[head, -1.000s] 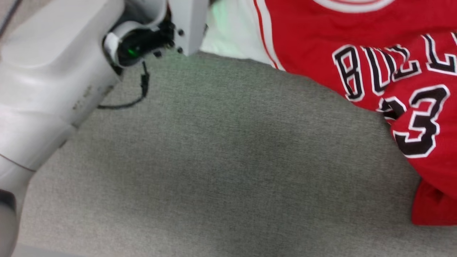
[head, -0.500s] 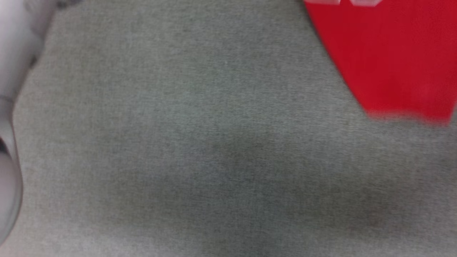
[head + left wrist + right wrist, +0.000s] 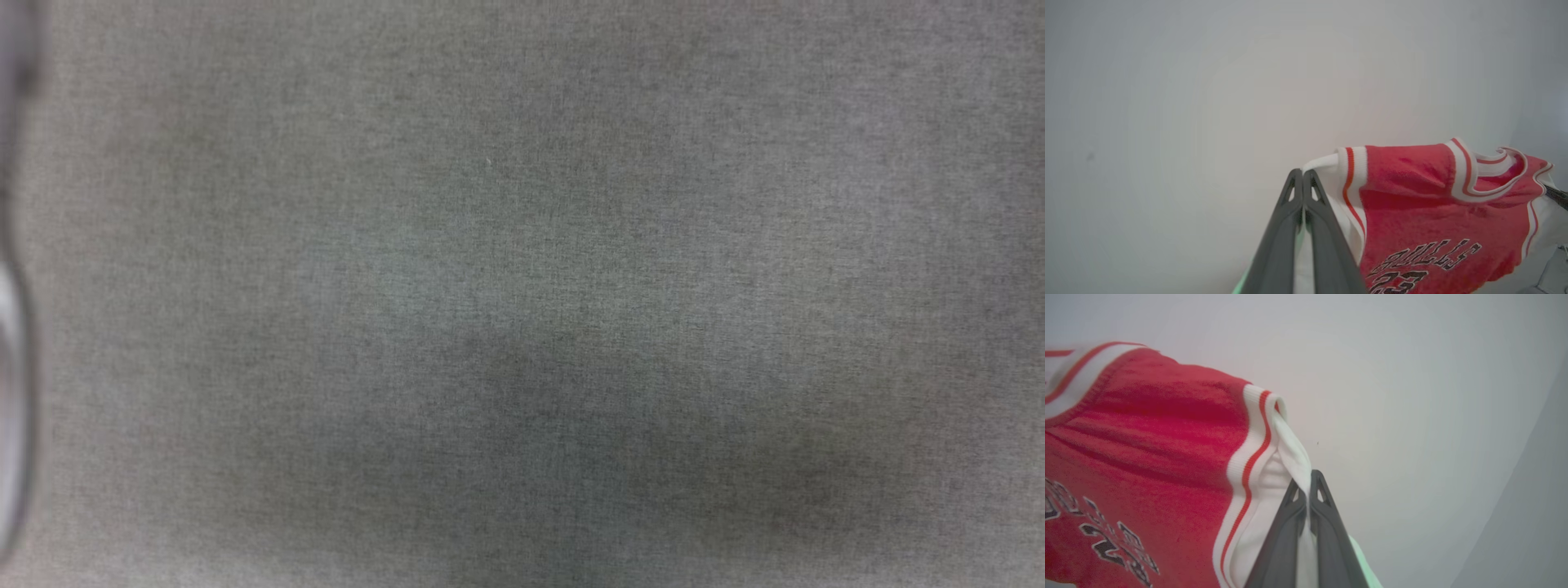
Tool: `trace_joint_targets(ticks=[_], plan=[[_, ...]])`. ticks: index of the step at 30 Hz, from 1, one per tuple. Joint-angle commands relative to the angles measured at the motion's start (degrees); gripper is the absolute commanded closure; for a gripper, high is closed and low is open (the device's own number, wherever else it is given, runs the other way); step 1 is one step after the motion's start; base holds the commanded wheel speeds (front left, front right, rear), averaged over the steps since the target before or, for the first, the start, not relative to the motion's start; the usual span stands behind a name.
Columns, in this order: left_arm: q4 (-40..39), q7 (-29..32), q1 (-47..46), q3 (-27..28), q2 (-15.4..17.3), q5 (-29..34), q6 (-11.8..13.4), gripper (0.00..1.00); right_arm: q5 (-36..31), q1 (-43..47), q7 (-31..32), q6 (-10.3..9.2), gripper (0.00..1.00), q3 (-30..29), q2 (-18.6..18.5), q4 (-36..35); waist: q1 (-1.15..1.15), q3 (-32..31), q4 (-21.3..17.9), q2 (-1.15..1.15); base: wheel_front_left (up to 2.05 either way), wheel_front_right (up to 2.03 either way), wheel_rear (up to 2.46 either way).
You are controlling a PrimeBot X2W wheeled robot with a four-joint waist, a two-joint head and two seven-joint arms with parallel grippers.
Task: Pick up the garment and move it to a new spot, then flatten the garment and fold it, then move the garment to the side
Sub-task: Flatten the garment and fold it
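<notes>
Left wrist view showed the left gripper [image 3: 1303, 174] clenched on a white shoulder edge of the garment [image 3: 1412, 204], which hung in the air against a pale background [image 3: 1167, 102]. The right gripper [image 3: 1307, 477] was clamped on the opposite white shoulder edge, so the garment was spread between the two. Head view showed a blurred grey fabric surface [image 3: 522, 294]. This looked like the carrying step: the garment was lifted but not yet set down. The next move called for lowering it onto the new spot, shoulders level and apart, hem first, so it would land flat for folding.
</notes>
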Motion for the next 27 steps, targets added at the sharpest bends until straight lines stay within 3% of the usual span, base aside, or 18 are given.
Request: trace_joint_targets(ticks=[1, 6, 16, 20, 27], plan=[[-0.86, -0.04, 4.28, 0.68, 0.57, 1.08, -0.38, 1.0, -0.61, 4.04, 0.02, -0.14, 1.0, 0.45, -1.53, -1.8, 0.0, -0.92, -0.15, 0.0, 0.0, 0.0, 0.0], [-8.66, -0.03, 17.26, -1.6, 2.93, -2.16, -0.79, 1.0, -1.76, 15.32, 0.01, -0.13, 1.0, 1.59, -5.58, -10.21, 0.0, -3.21, -0.99, 0.0, 0.0, 0.0, 0.0], [-33.59, -0.06, 49.48, -6.04, 15.42, -11.31, -0.81, 1.0, 4.94, 45.2, 0.04, -0.13, 1.0, 4.47, -18.81, -31.43, 0.0, -9.22, -0.82, 0.0, 0.0, 0.0, 0.0], [-40.33, -0.06, 61.0, -6.59, 17.89, -12.6, -0.82, 1.0, 8.36, 54.77, 0.99, -0.14, 1.0, 5.9, -23.7, -37.78, 0.0, -11.19, -1.08, 0.0, 0.0, 0.0, 0.0], [-49.75, -0.03, 77.47, -10.6, 22.1, -16.51, -0.84, 1.0, 13.37, 67.32, 3.06, -0.13, 1.0, 7.39, -28.12, -47.35, 0.0, -14.67, -2.08, 0.0, 0.0, 0.0, 0.0]])
